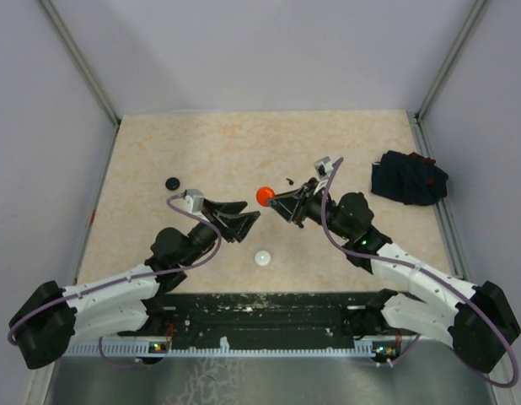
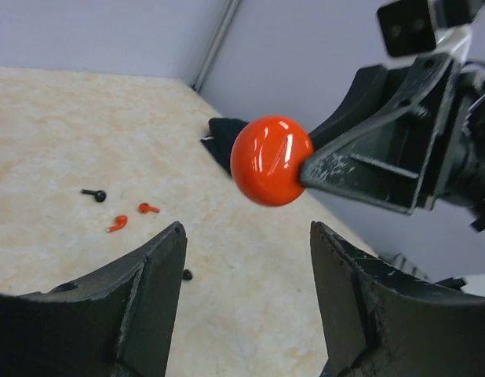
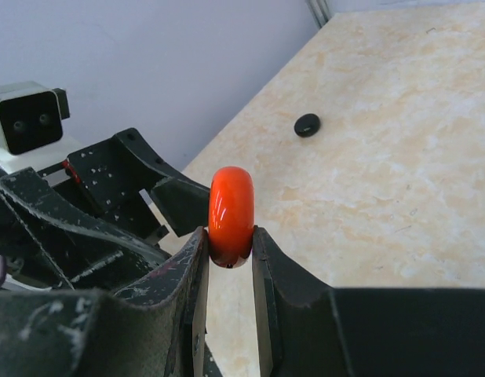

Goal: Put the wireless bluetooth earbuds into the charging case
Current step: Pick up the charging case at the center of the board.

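Red case (image 3: 231, 206) pinched by R hand (image 3: 229, 243); L hand (image 2: 246, 236) spread.

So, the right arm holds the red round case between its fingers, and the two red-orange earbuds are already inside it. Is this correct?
Not fully. The right gripper does hold the red round case between its fingers, but the two red-orange earbuds are not inside it: they lie loose on the table, as the left wrist view shows.
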Tool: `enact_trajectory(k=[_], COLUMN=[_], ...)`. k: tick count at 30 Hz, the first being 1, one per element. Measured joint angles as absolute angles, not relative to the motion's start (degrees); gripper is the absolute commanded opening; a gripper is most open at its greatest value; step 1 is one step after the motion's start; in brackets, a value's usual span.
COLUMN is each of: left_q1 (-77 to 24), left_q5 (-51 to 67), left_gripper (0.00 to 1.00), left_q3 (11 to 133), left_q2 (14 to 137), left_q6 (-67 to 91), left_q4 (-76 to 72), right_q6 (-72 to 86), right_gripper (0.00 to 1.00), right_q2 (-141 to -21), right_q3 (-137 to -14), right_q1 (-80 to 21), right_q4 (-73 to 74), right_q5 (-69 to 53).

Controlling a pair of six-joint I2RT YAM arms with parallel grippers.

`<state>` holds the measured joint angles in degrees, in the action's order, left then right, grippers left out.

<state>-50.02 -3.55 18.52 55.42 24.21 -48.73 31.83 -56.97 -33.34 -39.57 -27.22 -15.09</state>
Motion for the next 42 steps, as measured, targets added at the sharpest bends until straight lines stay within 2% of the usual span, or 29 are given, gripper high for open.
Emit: enact_trajectory(k=[11, 17, 22, 33, 38, 42], left_q1=[-49.98, -49.98, -49.98, -49.98, -49.98, -49.98], left_q5=[-3.38, -1.91, -0.34, 2.50, 2.52, 2.52], left_gripper=[0.62, 0.55, 0.50, 0.32, 0.30, 0.39], left_q3=[14.63, 14.63, 14.79, 16.91, 16.91, 16.88], left_q2=[64.05, 68.97, 69.82, 73.06, 74.50, 74.63], left_q6=[38.41, 42.46, 43.77, 46.63, 48.21, 48.66], left_q4=[-75.75, -85.54, -86.67, -87.07, -87.18, -87.15], right_q6=[41.10, 44.71, 46.52, 46.72, 46.52, 46.19], right_gripper=[0.00, 0.00, 0.00, 0.00, 0.00, 0.00], right_q2=[-56.95, -57.25, -58.28, -59.70, -60.64, -60.64], right_q3=[-28.75, -27.92, -27.62, -27.62, -27.05, -26.04], right_q1=[-39.57, -39.57, -39.57, -40.01, -40.01, -40.01], right_q4=[-41.17, -46.85, -49.06, -51.46, -52.29, -53.67], right_q5=[-18.15, -20.03, -20.97, -21.30, -20.71, -20.38])
